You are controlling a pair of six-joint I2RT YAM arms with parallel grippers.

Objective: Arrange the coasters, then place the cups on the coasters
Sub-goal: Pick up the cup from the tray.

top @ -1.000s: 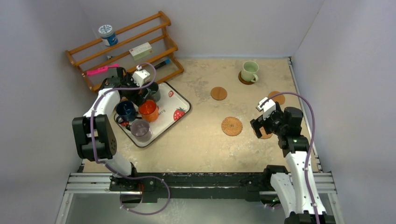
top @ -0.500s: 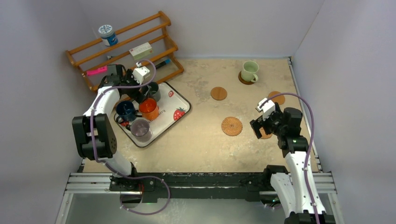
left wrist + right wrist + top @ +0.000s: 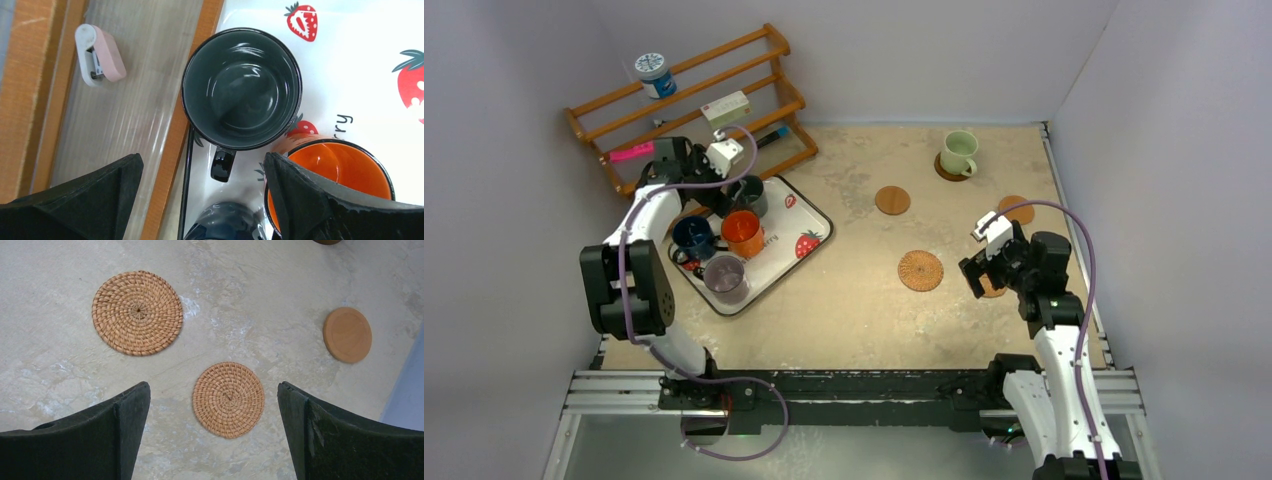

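On the strawberry-print tray (image 3: 799,215) stand a dark grey-green cup (image 3: 752,196) (image 3: 241,87), an orange cup (image 3: 742,232) (image 3: 332,175), a dark blue cup (image 3: 692,237) (image 3: 235,222) and a purple-grey cup (image 3: 724,277). My left gripper (image 3: 727,185) (image 3: 201,162) hangs open above the dark grey-green cup's handle, holding nothing. A pale green cup (image 3: 959,152) sits on a coaster at the back. My right gripper (image 3: 979,272) (image 3: 213,389) is open above a small woven coaster (image 3: 228,400) (image 3: 994,289). A larger woven coaster (image 3: 920,270) (image 3: 137,312) and two smooth coasters (image 3: 891,200) (image 3: 1016,208) lie apart.
A wooden rack (image 3: 694,100) stands behind the tray, carrying a blue-and-white jar (image 3: 654,75), a small box (image 3: 726,108) and a pink item (image 3: 631,152). A pink and white stapler-like object (image 3: 99,60) lies by the rack. Walls close in left, back and right.
My left gripper has drifted slightly back toward the rack, over the dark grey-green cup. The right gripper has barely shifted above the small woven coaster. Both stay open.
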